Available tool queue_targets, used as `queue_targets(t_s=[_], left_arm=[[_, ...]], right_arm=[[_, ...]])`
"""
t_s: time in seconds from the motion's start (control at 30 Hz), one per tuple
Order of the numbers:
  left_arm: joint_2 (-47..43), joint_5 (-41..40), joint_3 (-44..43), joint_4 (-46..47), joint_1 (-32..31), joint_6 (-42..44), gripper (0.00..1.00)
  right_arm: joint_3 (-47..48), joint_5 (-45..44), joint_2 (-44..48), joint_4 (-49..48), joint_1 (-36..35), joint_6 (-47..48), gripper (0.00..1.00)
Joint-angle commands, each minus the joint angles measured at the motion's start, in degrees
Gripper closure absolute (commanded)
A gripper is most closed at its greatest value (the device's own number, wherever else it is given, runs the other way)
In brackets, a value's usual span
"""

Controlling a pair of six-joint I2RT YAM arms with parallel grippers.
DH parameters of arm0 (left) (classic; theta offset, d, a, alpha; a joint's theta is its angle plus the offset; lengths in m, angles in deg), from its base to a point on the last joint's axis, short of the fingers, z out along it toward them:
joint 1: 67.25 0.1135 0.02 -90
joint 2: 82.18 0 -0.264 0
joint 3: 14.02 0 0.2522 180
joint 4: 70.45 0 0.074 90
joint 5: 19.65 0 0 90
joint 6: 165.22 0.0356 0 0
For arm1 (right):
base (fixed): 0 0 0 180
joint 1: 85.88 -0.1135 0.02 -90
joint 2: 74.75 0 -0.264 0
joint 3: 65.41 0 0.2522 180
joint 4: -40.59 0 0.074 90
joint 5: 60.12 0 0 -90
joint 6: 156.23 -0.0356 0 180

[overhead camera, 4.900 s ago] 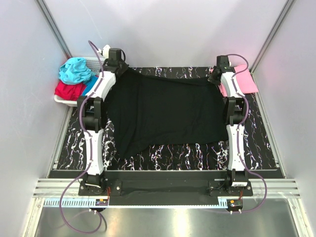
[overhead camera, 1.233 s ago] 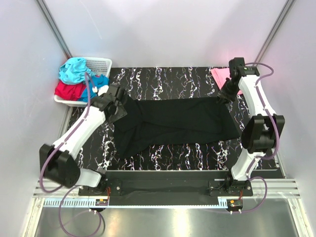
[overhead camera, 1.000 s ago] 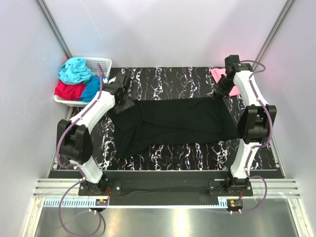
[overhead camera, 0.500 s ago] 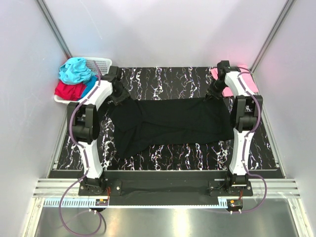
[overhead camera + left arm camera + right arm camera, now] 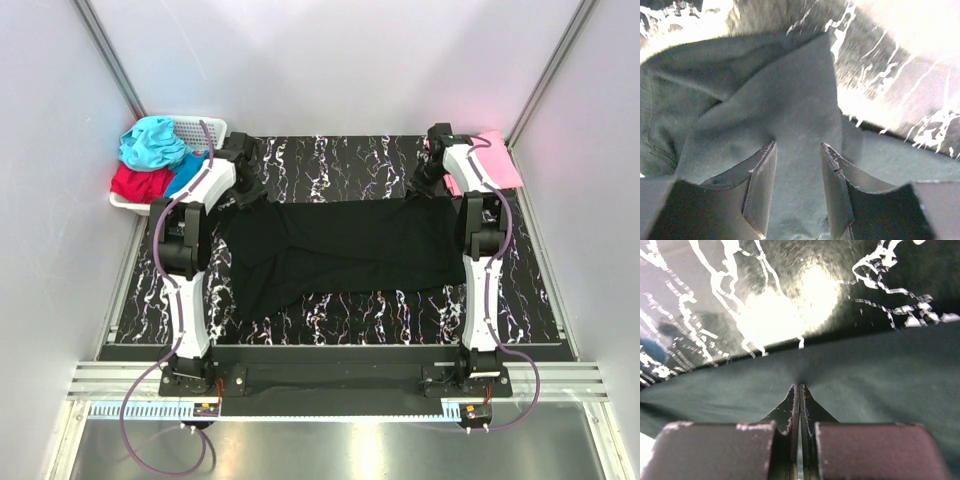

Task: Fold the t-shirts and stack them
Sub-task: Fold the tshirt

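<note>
1. Two arms reach out to the far half of the black, white-veined marble-pattern table (image 5: 330, 160). The large black cloth t-shirt (image 5: 350, 245) lies flat across the middle of it, long axis left-right, with a straight far edge.
2. Left gripper (image 5: 247, 190) is at the shirt's far-left corner and right gripper (image 5: 420, 186) at its far-right corner. Each arm is nearer its own corner.
3. Left wrist view: jaws apart, straddling a pointed flap of black cloth. Cloth sits between the fingers (image 5: 760, 180) but isn't clamped.
4. Right wrist view: jaws together on the far hem. Cloth puckers into the tips, so I judge it pinched.
5. Pose: both arms are stretched far along the shirt's side edges, wrists pitched down.
6. Key relation: the shirt's body lies on the near side of both jaws. The next fold likely drags the far edge toward the near edge. The left needs to close first, or the shirt will skew.
7. The folded pink cloth t-shirt (image 5: 495, 160) is at far right, just beside the right gripper.
8. Crumpled teal t-shirt (image 5: 150, 140), red t-shirt (image 5: 135, 182) and blue t-shirt (image 5: 185, 170) sit in the white plastic lattice basket (image 5: 205, 127) at far left, unfolded.
</note>
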Motion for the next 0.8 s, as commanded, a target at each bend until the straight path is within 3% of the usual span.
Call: queue_targets(t_s=[0.0,0.6,0.77], left_arm=[[1.53,-3.54,-3.66,-0.22,-0.1,0.98,0.57],[7.86,-6.62,-7.35,-6.1,-0.54,0.98,0.63],[11.82,-10.91,-15.68,-10.77,-0.46,-0.25,0.7]], right_arm=[[5.4,0.53,-3.03,3.12,-0.6,0.87,1.0],[13.85,-11.77,-11.12,11.83,-1.74,1.31,0.98],[21.92,-12.04,-13.58,14.2,-1.74,2.1,0.87]])
